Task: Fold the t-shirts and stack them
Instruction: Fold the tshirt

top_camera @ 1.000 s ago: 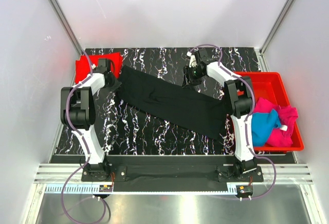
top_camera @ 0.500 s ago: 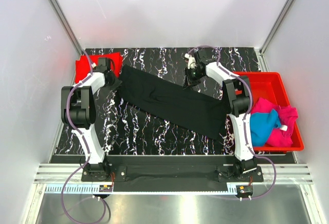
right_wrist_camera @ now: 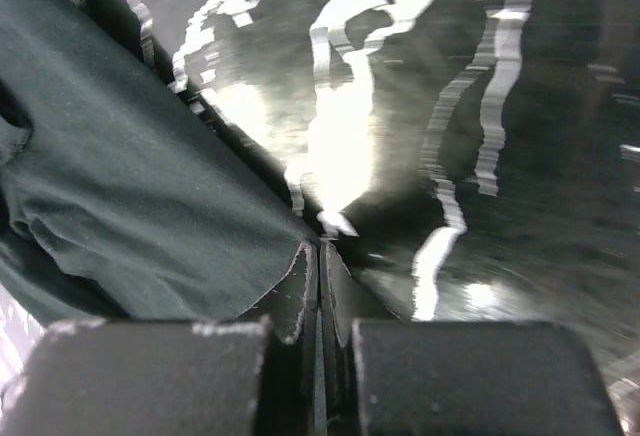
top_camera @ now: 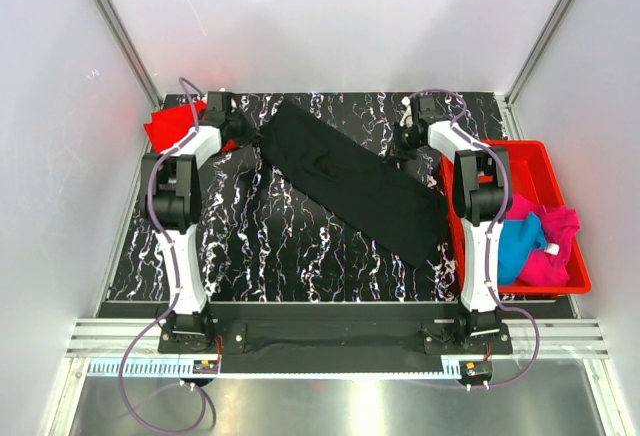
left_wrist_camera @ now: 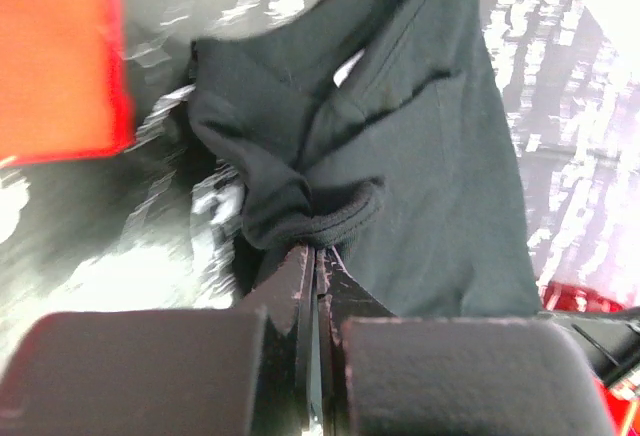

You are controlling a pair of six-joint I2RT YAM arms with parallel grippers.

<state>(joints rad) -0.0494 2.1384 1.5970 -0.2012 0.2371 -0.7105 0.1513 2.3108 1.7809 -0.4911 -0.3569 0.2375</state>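
The black t-shirt [top_camera: 360, 181] lies stretched in a diagonal band across the marbled table. My left gripper [top_camera: 245, 139] is shut on a bunched hem at its far-left end [left_wrist_camera: 318, 218]. My right gripper [top_camera: 402, 146] is shut at the cloth's far-right edge, and the black cloth [right_wrist_camera: 150, 216] runs right up to the closed tips. A red t-shirt [top_camera: 165, 126] lies at the far left, showing as a red patch [left_wrist_camera: 55, 56] in the left wrist view. The blue t-shirt [top_camera: 512, 246] and magenta t-shirt [top_camera: 555, 246] are heaped in the red bin.
The rigid red plastic bin [top_camera: 520, 156] stands along the table's right edge, close beside the right arm. White enclosure walls with metal posts surround the table. Bare marbled table [top_camera: 280, 246] shows in front of the black shirt.
The right gripper has shut on the shirt's edge and moved right. The left gripper has moved toward the back. The black shirt's left end swung back and rightward with them.
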